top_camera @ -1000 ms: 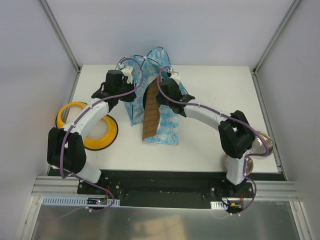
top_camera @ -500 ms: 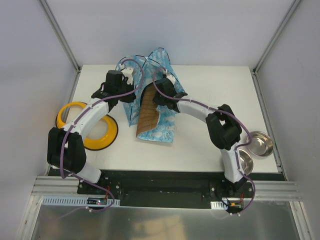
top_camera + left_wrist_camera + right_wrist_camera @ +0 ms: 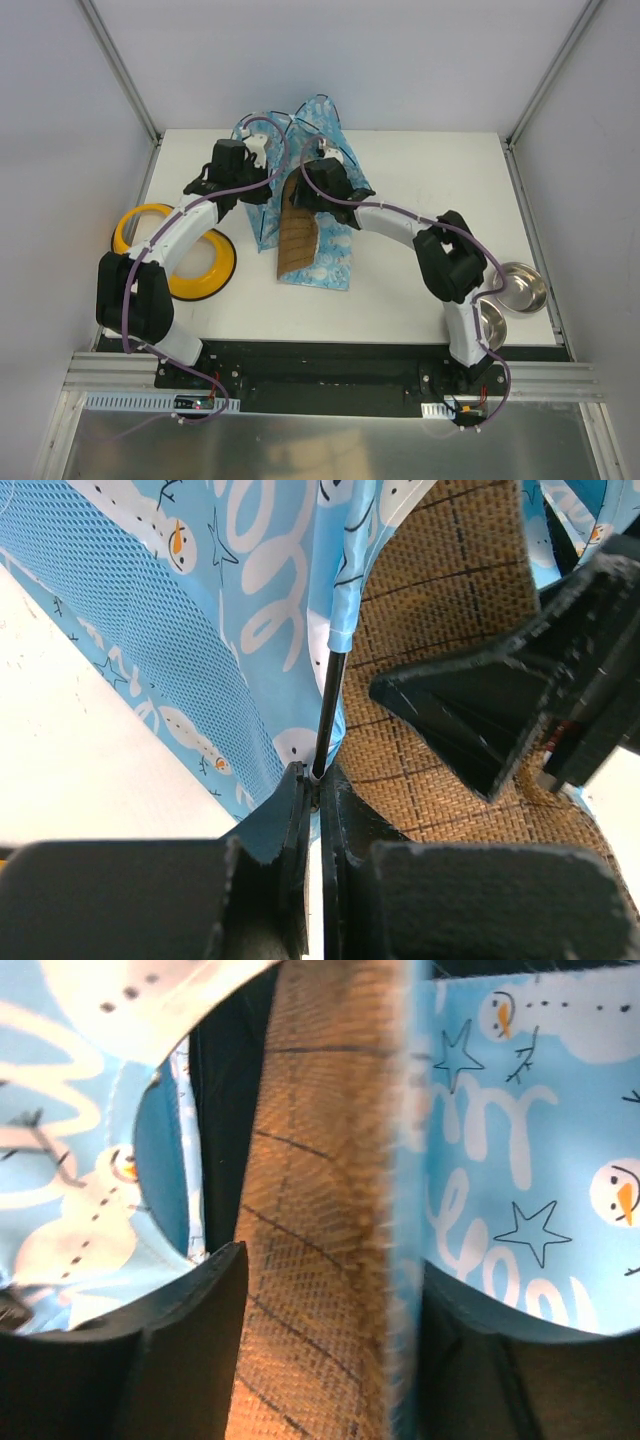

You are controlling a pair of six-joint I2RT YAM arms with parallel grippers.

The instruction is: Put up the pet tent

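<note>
The pet tent [image 3: 312, 120], light blue with white print, stands crumpled at the back middle of the table. In the left wrist view a thin black pole [image 3: 329, 705] comes out of its blue sleeve, and my left gripper [image 3: 318, 780] is shut on the pole's lower end. A mat with a brown woven face [image 3: 298, 235] leans against the tent. My right gripper [image 3: 325, 1290] is open, its fingers [image 3: 190, 1305] wide apart on either side of the mat's brown strip [image 3: 310, 1260], with blue print fabric [image 3: 520, 1140] beside it. Both grippers sit close together at the tent's front.
A yellow bowl [image 3: 175, 250] lies at the table's left edge, under the left arm. Two steel bowls [image 3: 520, 288] sit at the right edge near the right arm's base. Grey walls close in the table on three sides.
The right gripper has opened from shut. The right arm swung left, and the brown mat's lower end shifted left with it. The left gripper has kept its hold on the pole.
</note>
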